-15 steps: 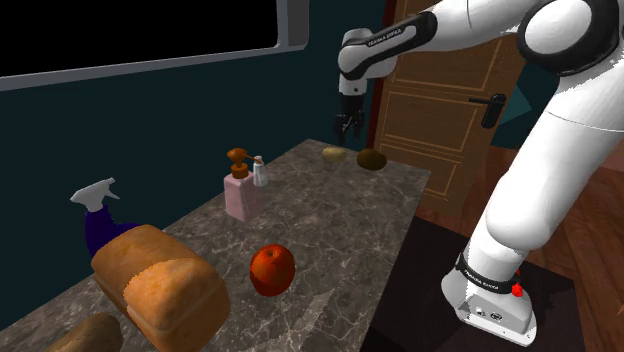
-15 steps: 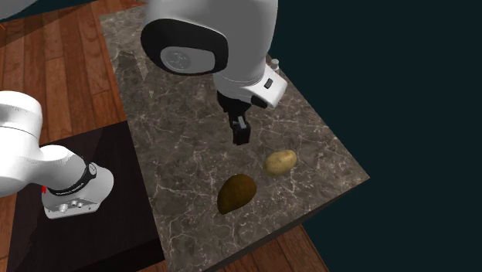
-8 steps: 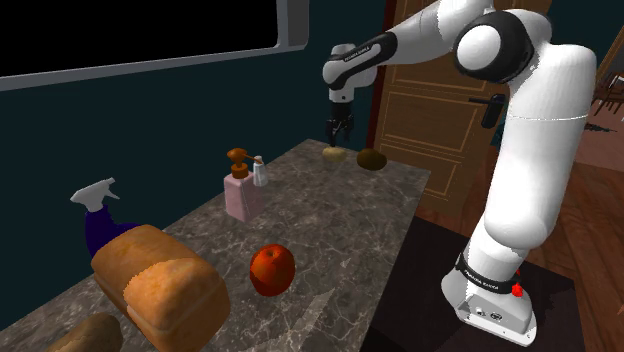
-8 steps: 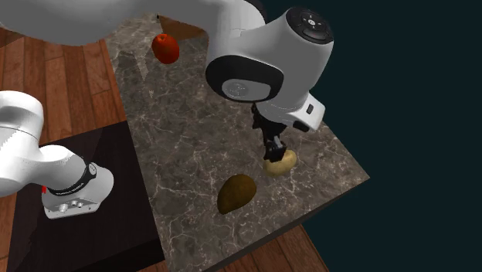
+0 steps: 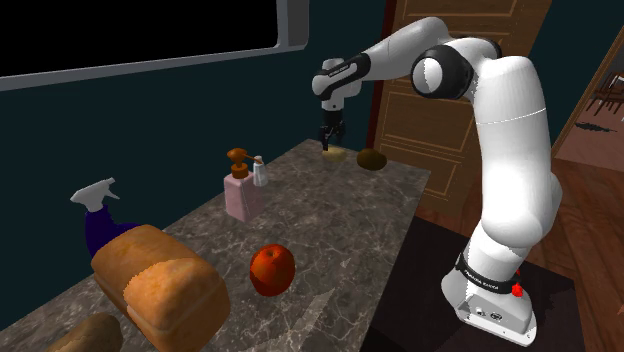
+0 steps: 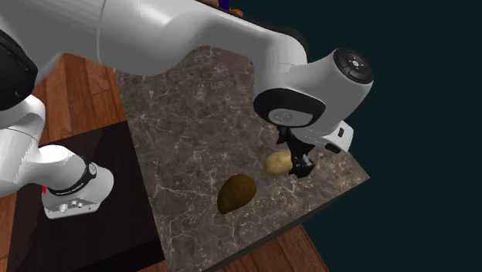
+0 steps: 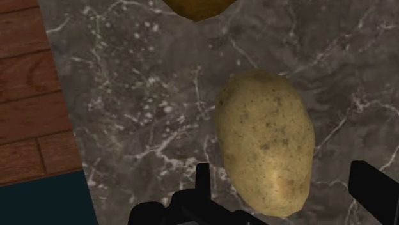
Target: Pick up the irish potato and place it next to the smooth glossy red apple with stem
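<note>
Pale speckled oval potato (image 7: 265, 140) lies near the grey marble counter's (image 7: 140, 115) end corner. Black gripper (image 7: 281, 169): fingers spread, flanking one end, apparently not touching. Best to centre over its middle, then close across the narrow width.

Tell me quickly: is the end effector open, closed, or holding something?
End effector: open, straddling the potato, not gripping it.

Black two-finger hand (image 6: 300, 167) low beside a pale yellow oval potato (image 6: 275, 163) on the dark veined marble counter (image 6: 185, 139). Near it, apart, a brown egg-shaped lump (image 6: 236, 192).
</note>
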Controlling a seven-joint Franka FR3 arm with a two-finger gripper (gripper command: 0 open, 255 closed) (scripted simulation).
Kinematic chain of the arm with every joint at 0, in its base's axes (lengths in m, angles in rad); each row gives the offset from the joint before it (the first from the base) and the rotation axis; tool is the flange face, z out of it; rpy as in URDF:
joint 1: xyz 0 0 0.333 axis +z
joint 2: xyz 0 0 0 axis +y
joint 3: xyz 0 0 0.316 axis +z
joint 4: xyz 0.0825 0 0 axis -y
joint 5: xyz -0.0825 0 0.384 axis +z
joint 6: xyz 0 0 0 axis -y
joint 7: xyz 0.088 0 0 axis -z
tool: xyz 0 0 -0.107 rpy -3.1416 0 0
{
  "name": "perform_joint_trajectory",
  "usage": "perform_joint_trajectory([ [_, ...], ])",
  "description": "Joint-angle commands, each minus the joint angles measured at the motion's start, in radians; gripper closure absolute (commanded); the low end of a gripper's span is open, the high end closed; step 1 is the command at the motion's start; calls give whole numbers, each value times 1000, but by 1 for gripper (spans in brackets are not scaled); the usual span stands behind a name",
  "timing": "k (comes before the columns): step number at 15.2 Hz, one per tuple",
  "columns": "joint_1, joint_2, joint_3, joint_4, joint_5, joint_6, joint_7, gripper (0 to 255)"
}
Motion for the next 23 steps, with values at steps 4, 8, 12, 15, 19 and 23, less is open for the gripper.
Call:
perform_joint_trajectory([
  [4,-1,23,3,-34,6,56,-6,0],
  [8,-1,28,4,-47,8,75,-7,0],
  [12,-1,28,4,-47,8,75,-7,0],
  [15,-1,28,4,-47,8,74,-7,255],
  [19,-1,28,4,-47,8,75,-7,255],
  [23,-1,28,4,-47,8,75,-7,255],
])
